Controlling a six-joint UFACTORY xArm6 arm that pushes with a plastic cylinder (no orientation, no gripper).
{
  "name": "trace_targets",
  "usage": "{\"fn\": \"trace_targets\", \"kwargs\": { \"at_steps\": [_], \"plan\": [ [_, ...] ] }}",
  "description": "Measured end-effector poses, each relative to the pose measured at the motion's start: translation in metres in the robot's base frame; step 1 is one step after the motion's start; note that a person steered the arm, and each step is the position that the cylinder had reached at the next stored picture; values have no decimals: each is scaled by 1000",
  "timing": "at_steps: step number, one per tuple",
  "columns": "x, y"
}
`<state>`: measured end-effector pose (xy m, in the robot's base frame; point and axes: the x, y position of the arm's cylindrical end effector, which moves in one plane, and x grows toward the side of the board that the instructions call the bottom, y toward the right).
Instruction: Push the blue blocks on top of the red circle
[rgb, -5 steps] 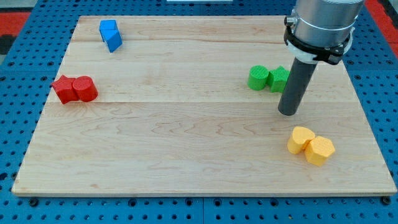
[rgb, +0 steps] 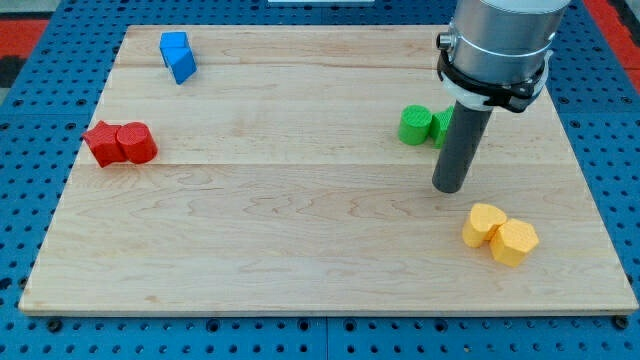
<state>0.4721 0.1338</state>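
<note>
Blocks, blue (rgb: 178, 56), long axis top-to-bottom.

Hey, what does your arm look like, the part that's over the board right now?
A wide silver-grey metal cylinder ringed at its base by a black clamp collar. From it hangs a straight dark grey round rod, ending in my tip. No cables or markings show.

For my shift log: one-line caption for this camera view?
My tip sits below the green blocks, far from the blue blocks.

On the counter (rgb: 300, 230), my tip (rgb: 449, 188) sits just below the green blocks (rgb: 416, 125), above the yellow blocks (rgb: 499, 233). Well apart, blue blocks (rgb: 178, 55) lie top-left, red blocks (rgb: 120, 143) below them.
</note>
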Motion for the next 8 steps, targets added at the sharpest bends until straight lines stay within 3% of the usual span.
{"fn": "trace_targets", "kwargs": {
  "at_steps": [2,3,5,7,8],
  "plan": [
    [-53,-130],
    [-100,-135],
    [-221,-210],
    [-280,-376],
    [-274,-380]
  ]
}}
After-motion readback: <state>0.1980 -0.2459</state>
